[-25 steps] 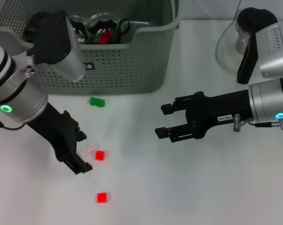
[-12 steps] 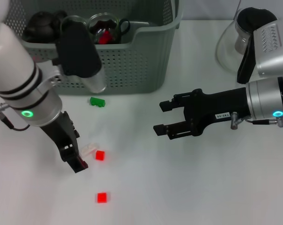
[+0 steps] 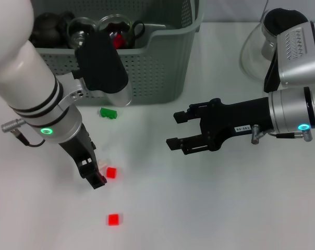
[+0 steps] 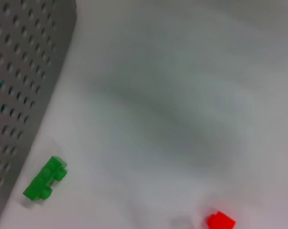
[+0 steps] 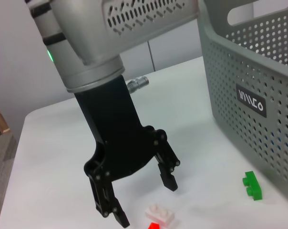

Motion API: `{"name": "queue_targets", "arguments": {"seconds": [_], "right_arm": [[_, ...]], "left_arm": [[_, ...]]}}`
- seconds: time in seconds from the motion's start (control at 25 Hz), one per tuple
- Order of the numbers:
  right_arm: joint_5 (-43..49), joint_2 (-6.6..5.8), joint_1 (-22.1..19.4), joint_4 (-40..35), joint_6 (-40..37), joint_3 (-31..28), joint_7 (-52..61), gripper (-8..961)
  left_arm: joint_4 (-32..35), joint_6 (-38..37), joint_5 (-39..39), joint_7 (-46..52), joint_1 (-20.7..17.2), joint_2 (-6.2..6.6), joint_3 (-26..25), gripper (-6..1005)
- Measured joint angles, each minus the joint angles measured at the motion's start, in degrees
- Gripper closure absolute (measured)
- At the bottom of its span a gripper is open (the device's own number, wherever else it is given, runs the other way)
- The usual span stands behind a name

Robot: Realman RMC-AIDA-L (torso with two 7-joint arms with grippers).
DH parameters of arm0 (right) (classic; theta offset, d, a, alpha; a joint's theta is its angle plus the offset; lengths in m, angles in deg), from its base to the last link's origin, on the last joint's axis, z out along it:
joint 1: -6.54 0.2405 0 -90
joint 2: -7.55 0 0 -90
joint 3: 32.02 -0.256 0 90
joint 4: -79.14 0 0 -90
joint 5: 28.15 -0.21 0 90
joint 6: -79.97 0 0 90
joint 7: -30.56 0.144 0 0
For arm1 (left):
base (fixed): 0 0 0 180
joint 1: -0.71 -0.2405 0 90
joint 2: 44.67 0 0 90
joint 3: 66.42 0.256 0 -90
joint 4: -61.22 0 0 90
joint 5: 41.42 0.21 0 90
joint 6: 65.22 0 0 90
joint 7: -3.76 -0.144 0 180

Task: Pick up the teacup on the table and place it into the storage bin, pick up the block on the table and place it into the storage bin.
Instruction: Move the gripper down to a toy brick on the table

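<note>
**Inspector:** Where is the left gripper [image 5: 139, 202] standing, and in what state?

**Assessor:** It is hanging low over the table [image 3: 209, 208] with its fingers spread and nothing held. A pale block [image 5: 159, 214] is lying between the fingertips, with a red block [image 3: 111, 172] touching or just beside it. A second red block [image 3: 113, 219] sits nearer the robot, a green block [image 3: 109, 112] beyond the gripper toward the storage bin [image 3: 147, 78], well apart.

**Inspector:** Risks?

**Assessor:** In my judgement, closing now could catch both neighbouring blocks or flick the red one away. The pale block is low, so the fingertips may scrape the table.

**Inspector:** The right gripper [image 3: 179, 130]?

**Assessor:** It is hovering open and empty, off to the side. The bin already holds glassware; whether that includes the teacup, I cannot tell.
</note>
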Motion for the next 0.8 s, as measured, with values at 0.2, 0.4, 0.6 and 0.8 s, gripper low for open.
{"name": "queue_targets", "arguments": {"seconds": [0.2, 0.4, 0.6, 0.8], "right_arm": [[0.0, 0.10, 0.1, 0.0, 0.0, 0.0, 0.0, 187], [0.0, 0.11, 0.1, 0.0, 0.1, -0.1, -0.1, 188], [0.0, 0.09, 0.1, 0.0, 0.1, 0.0, -0.2, 188], [0.0, 0.09, 0.0, 0.0, 0.1, -0.1, -0.5, 188]], "left_arm": [[-1.0, 2.3, 1.2, 0.5, -0.6, 0.00, 1.8, 162], [-2.0, 4.2, 1.6, 0.9, -0.9, 0.00, 3.7, 203], [-2.7, 5.0, 2.1, 1.0, -0.9, 0.00, 3.7, 268], [-3.1, 6.1, 2.7, 1.8, -0.9, 0.00, 4.4, 332]]}}
